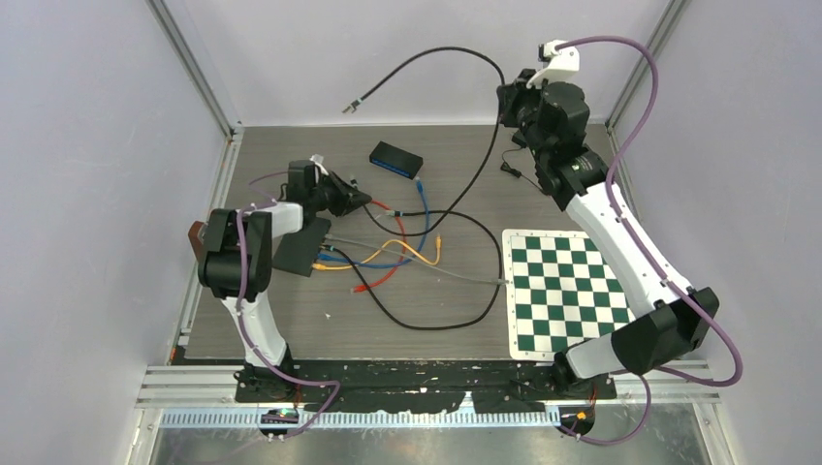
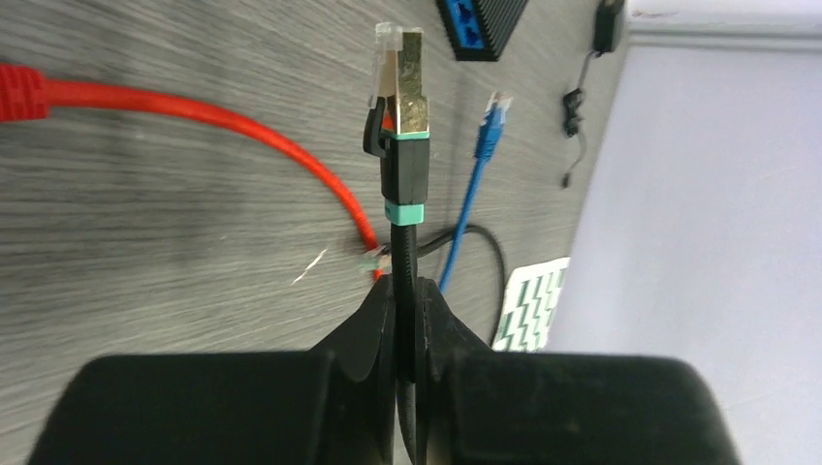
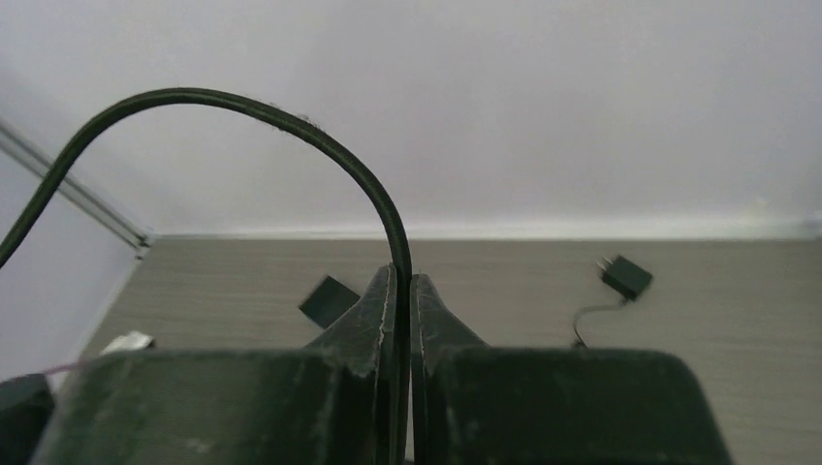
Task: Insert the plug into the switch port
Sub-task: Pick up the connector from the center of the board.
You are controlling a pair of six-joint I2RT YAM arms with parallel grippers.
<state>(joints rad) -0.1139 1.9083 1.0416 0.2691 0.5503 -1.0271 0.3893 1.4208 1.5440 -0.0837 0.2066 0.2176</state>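
left gripper (image 2: 405, 295) pinches the black cable (image 2: 404, 247) just below its plug (image 2: 405, 87) — close to the switch (image 2: 482, 21). right gripper (image 3: 403, 286) is closed on an arching black cord (image 3: 291, 121).

Black switch (image 1: 396, 159), red cable (image 2: 194, 116), blue cable (image 2: 470, 208), green-and-white checkered mat (image 1: 565, 291), grey wood-grain table (image 1: 291, 325).

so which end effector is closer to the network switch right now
Left. The left end effector, shut on the cable below the plug, sits just near-left of the switch. The right end effector is farther away, raised off to its right, pinching black cable.
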